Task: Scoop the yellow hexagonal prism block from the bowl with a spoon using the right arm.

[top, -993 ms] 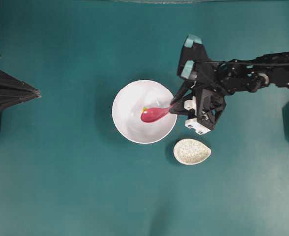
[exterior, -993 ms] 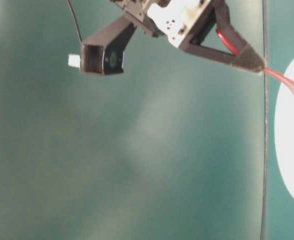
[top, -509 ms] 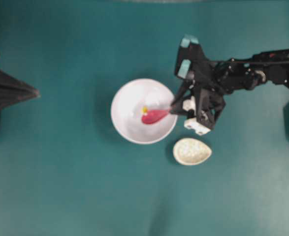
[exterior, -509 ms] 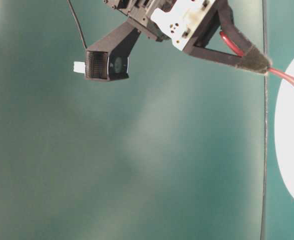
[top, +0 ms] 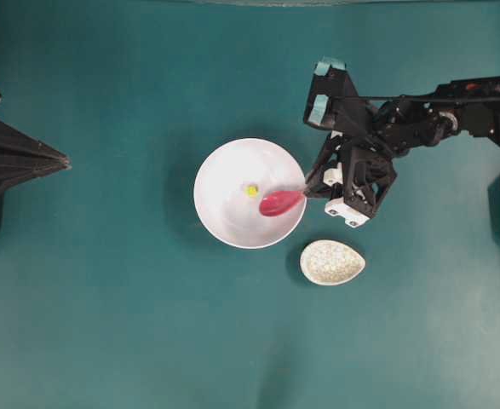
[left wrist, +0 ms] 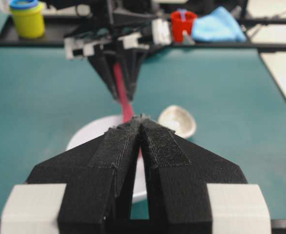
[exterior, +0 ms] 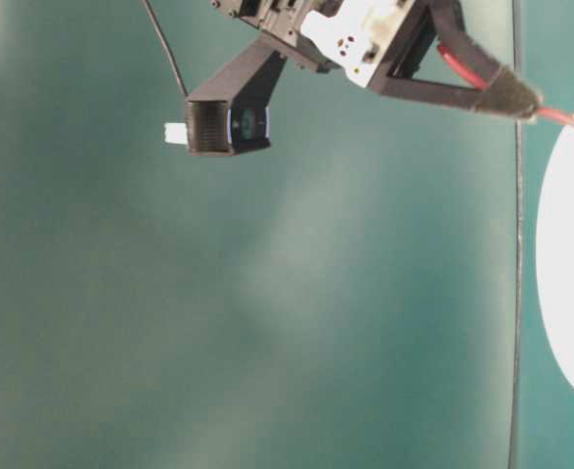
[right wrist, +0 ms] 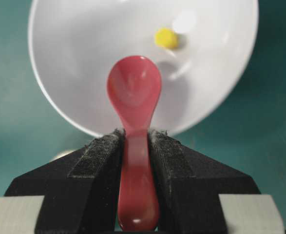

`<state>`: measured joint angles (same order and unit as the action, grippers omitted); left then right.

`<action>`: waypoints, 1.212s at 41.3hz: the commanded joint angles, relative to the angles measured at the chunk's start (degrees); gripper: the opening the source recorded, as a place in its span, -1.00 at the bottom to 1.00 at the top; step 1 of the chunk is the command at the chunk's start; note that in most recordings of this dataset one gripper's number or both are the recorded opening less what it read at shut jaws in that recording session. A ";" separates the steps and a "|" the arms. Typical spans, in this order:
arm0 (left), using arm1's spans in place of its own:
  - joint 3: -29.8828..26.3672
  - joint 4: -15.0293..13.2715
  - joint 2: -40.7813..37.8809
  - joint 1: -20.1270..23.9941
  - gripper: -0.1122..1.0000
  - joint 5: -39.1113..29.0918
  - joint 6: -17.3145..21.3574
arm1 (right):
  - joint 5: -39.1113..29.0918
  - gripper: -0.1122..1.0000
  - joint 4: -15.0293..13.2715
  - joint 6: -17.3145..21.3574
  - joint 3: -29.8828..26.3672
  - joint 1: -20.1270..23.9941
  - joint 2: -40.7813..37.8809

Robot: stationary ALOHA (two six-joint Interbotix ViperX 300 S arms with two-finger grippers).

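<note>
Right pincer (right wrist: 134, 141): mine, pinching the spoon (right wrist: 134, 92) by its handle, one black padded finger (right wrist: 96, 161) on each side of the pink-red stem. Scoop faces up and carries nothing.

Spoon, seen from overhead (top: 281, 203): scoop lies over the inner wall of the bowl (top: 220, 213), toward the bowl's 3 o'clock edge, handle running out past the rim into my pincer (top: 307, 189).

Yellow hexagonal prism block (top: 251, 190): rests on the bowl floor near the centre, at about 10 o'clock from the scoop, close to it but apart. In my wrist view the block (right wrist: 166, 38) sits beyond the scoop tip, toward 1 o'clock.

Bowl: round, plain white, on the teal table (top: 105, 298).

Speckled egg-shaped dish (top: 332, 262): beige, on the table just outside the bowl at its 4 o'clock, not touching it.

Left pincer (left wrist: 142, 122): fingers pressed together, nothing between them, pointing at the bowl from well away; overhead it sits at the table's 9 o'clock edge (top: 62, 159).

Far edge, left wrist view: yellow tub (left wrist: 28, 18), red cup (left wrist: 182, 24), blue cloth (left wrist: 218, 25).
</note>
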<state>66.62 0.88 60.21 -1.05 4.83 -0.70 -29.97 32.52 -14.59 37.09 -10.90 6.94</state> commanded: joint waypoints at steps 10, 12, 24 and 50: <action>-1.49 0.09 -0.53 -0.09 -0.70 0.26 0.35 | -7.38 -0.36 -9.49 8.61 -6.94 -0.09 0.44; -1.49 0.09 -0.53 -0.09 -0.70 0.26 0.35 | -8.70 -0.36 -11.16 10.37 -7.65 -0.09 0.18; -1.49 0.09 -0.53 -0.09 -0.70 0.26 0.35 | -13.27 -0.36 -15.29 14.24 -11.25 0.44 -2.29; -1.58 0.09 -0.26 -0.09 -0.70 0.26 0.35 | -12.48 -0.36 -15.29 14.50 -13.27 2.02 -6.24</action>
<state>66.62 0.88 60.21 -1.05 4.83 -0.35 -43.24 17.31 -0.18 25.14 -8.88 0.18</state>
